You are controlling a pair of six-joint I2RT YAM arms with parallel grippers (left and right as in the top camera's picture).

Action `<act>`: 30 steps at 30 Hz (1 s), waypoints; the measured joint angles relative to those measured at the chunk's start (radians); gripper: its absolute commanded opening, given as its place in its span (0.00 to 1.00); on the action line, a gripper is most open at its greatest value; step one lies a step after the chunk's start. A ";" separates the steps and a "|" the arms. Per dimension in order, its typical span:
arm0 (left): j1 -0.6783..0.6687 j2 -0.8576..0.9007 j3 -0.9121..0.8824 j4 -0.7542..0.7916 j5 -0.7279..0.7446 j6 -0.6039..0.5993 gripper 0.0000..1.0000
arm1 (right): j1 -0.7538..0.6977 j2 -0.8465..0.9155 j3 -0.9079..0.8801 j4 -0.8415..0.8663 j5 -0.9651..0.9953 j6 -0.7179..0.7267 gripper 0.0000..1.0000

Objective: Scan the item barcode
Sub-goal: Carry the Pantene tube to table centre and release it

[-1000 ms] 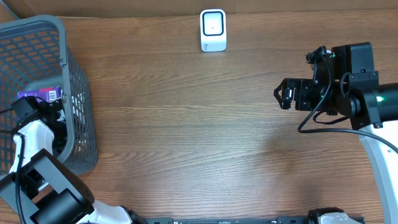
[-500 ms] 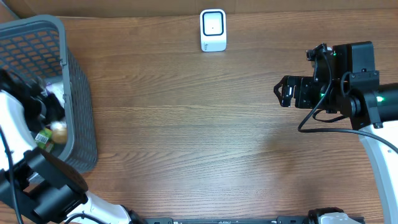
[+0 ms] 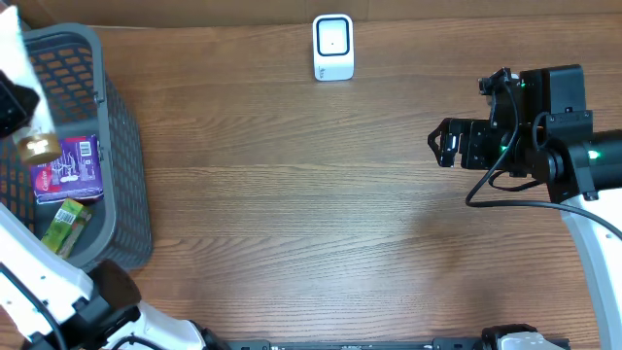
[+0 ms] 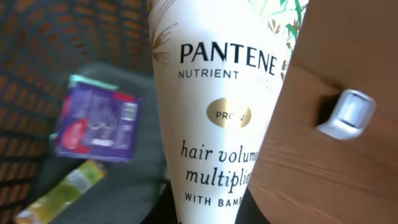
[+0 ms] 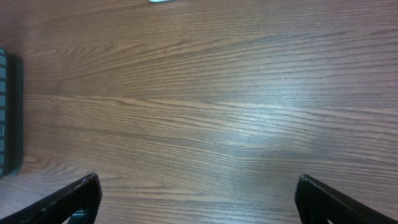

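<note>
A white Pantene tube (image 4: 217,93) with a gold cap (image 3: 39,148) hangs above the grey basket (image 3: 121,146) at the far left. My left gripper (image 4: 208,208) is shut on the tube's narrow lower end, with dark fingers (image 4: 165,208) on both sides of it. No barcode shows on the tube's printed front. The white scanner (image 3: 333,47) stands at the back middle of the table and also shows as a small grey block, the scanner (image 4: 348,112), in the left wrist view. My right gripper (image 3: 442,146) hovers open over bare wood at the right, its fingertips (image 5: 81,196) wide apart.
Inside the basket lie a purple packet (image 3: 66,167) and a green packet (image 3: 64,226). The basket's tall mesh wall (image 3: 136,204) stands between its contents and the wooden table (image 3: 292,214). The basket's edge (image 5: 7,112) shows at the left of the right wrist view.
My left gripper has risen out of the basket with the Pantene tube, moving toward the back left. The purple and green packets are now uncovered. The right arm has not moved.
</note>
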 measured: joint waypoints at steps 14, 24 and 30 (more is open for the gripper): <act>-0.654 -0.064 -0.075 -0.039 0.027 -0.138 0.04 | 0.000 0.000 0.000 0.000 0.000 0.000 1.00; -1.099 0.077 -0.486 0.211 -0.219 -0.520 0.04 | 0.000 0.000 0.000 0.011 0.000 0.000 1.00; -1.199 0.189 -0.695 0.339 -0.272 -0.744 0.04 | 0.000 0.000 0.000 0.010 0.000 0.000 1.00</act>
